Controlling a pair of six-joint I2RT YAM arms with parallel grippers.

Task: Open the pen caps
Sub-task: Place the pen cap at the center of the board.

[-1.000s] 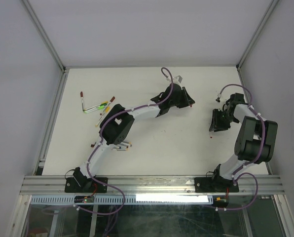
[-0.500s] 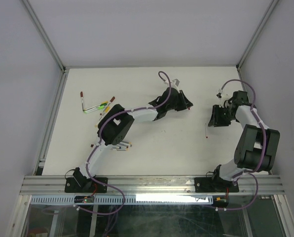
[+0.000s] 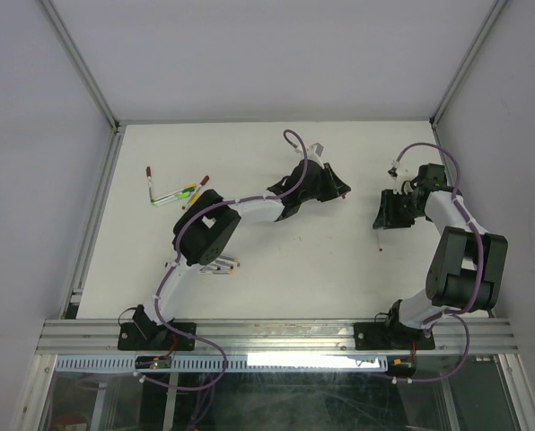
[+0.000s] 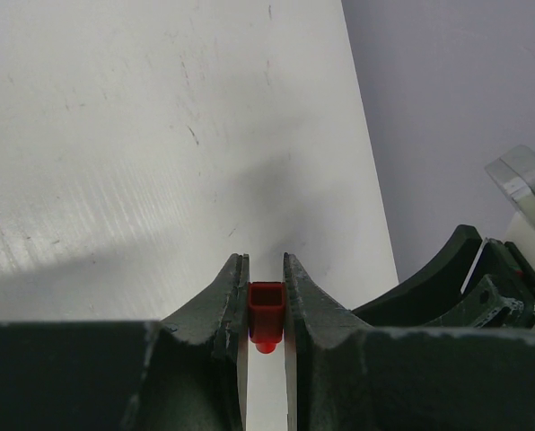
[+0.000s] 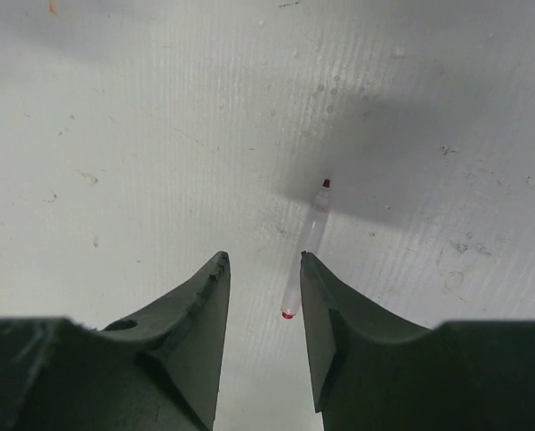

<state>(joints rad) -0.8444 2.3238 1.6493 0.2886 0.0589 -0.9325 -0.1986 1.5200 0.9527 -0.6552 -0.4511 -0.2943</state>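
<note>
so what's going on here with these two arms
The left gripper is shut on a red pen cap, clear of the table. The right gripper is open, and an uncapped pen lies on the table just below its fingers. More pens lie at the table's left side.

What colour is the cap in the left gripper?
Red; the cap shows best in left wrist view.

top: high, looking down on whole table [image 3: 276, 269] | wrists: close over it — shared: table
</note>
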